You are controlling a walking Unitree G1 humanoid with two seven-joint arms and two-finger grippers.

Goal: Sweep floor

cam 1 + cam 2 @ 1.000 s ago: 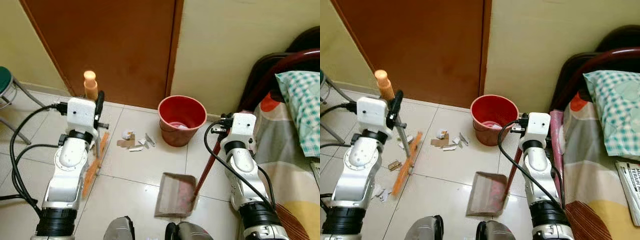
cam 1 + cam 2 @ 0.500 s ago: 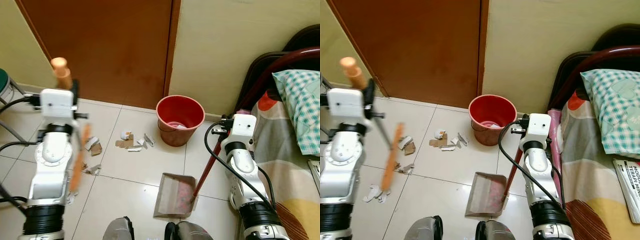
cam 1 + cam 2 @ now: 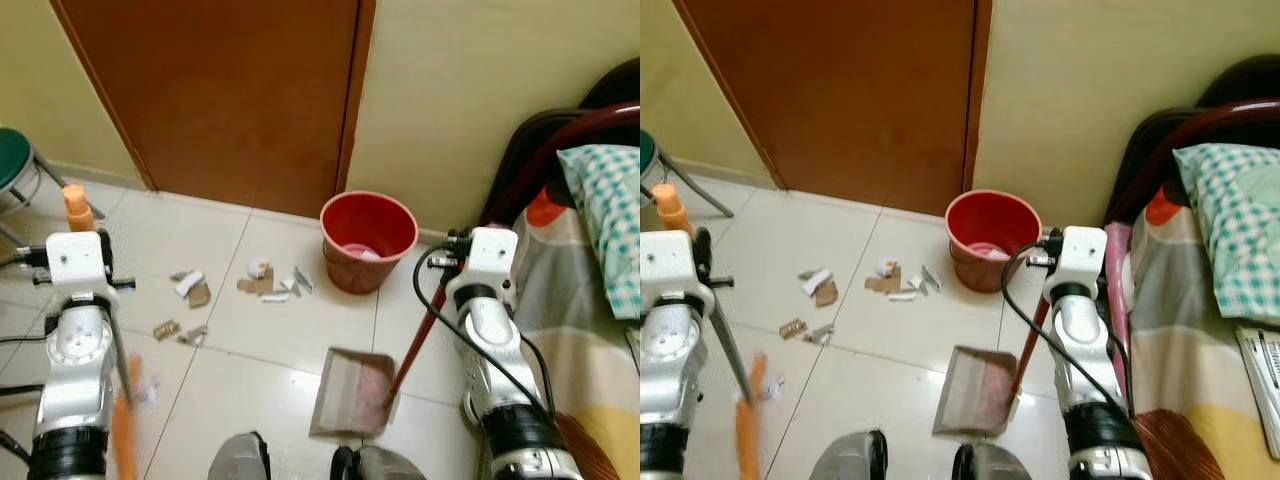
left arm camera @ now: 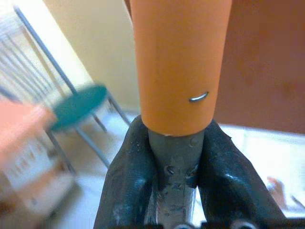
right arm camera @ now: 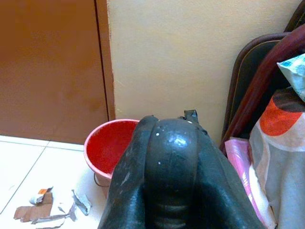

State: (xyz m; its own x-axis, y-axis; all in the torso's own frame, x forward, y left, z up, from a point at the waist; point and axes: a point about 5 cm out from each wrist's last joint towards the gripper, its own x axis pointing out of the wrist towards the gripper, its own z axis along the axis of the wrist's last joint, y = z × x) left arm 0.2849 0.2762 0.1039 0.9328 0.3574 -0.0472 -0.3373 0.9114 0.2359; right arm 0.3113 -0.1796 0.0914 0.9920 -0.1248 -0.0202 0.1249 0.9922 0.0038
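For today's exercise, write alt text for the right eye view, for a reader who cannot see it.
The left gripper holds an orange-handled broom at the left edge of a tiled floor strewn with paper scraps. The right arm holds a dustpan by its long red handle. A red bucket stands against the wall beside a brown door.

Home bedroom, bed, checked pillow, wooden door

Left arm is holding a broom upright at near left, its orange head blurring. Paper scraps are lying on the tiled floor before the brown door. Right arm is holding a dustpan (near centre), with the red bucket standing beyond it.
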